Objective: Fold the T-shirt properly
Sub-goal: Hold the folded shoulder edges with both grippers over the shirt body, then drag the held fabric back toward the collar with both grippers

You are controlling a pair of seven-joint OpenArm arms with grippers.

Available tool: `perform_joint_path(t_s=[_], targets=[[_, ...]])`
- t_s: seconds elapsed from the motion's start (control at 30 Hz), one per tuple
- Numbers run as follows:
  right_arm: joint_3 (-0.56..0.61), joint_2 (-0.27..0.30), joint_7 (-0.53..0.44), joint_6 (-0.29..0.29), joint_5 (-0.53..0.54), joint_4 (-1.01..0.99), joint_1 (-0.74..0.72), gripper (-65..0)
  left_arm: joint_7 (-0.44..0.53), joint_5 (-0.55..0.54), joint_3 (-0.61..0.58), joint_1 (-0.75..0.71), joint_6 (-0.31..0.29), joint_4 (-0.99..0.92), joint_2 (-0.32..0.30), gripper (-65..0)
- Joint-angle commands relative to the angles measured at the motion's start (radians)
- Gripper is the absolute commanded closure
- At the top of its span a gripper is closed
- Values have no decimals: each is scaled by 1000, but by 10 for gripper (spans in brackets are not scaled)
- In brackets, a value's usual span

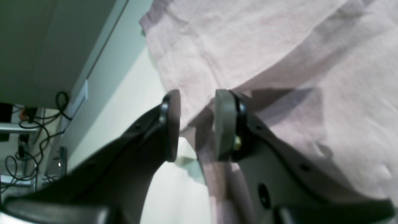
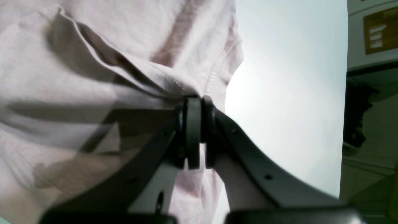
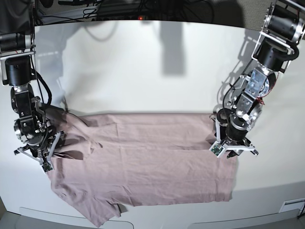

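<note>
The dusty pink T-shirt [image 3: 152, 162] lies spread across the front of the white table [image 3: 143, 71], wrinkled, with a sleeve bunched at the left. My right gripper [image 2: 200, 124] is shut on a pinched fold near a stitched hem; in the base view it sits at the shirt's left edge [image 3: 47, 155]. My left gripper [image 1: 198, 127] is open, its pads apart with the shirt's edge [image 1: 248, 46] lying between and past them. In the base view it stands at the shirt's right edge [image 3: 232, 149].
Cables [image 3: 119, 9] run along the table's back edge. The table's front edge [image 3: 190, 222] lies just beyond the shirt's lower hem. Off the table, cables [image 1: 31, 124] hang at one side and a cabinet with a brown label [image 2: 379, 31] stands at the other.
</note>
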State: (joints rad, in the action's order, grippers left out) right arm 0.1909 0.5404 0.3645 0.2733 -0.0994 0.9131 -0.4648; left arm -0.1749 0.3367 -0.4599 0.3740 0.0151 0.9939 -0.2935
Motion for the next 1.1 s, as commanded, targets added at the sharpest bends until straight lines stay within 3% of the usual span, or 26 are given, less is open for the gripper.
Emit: perform_joint_path(t_s=[0.0, 0.2, 0.33, 0.43, 0.83, 0.9, 1.0, 1.07], targets=[[-6, 16, -18, -11, -2, 16, -31, 0, 11, -6, 6, 31, 13, 13, -6, -187], [-6, 17, -85, -11, -3, 16, -32, 0, 0, -5, 6, 31, 12, 13, -6, -187], [-6, 16, -183, -11, -31, 15, -34, -224, -22, -5, 6, 30, 12, 14, -6, -187], [-6, 16, -247, -12, -93, 12, -39, -296, -34, -5, 6, 30, 12, 14, -6, -187], [-6, 16, -298, -13, -105, 12, -92, -299, -34, -6, 6, 30, 12, 14, -6, -187], [-6, 16, -296, -11, -55, 12, -111, -300, -34, -6, 6, 30, 12, 14, -6, -187], [-6, 17, -165, 13, 88, 12, -136, -299, -41, -6, 6, 30, 12, 13, -6, -187], [-7, 17, -90, 64, 138, 14, -139, -299, -46, -5, 6, 27, 12, 14, -6, -187]])
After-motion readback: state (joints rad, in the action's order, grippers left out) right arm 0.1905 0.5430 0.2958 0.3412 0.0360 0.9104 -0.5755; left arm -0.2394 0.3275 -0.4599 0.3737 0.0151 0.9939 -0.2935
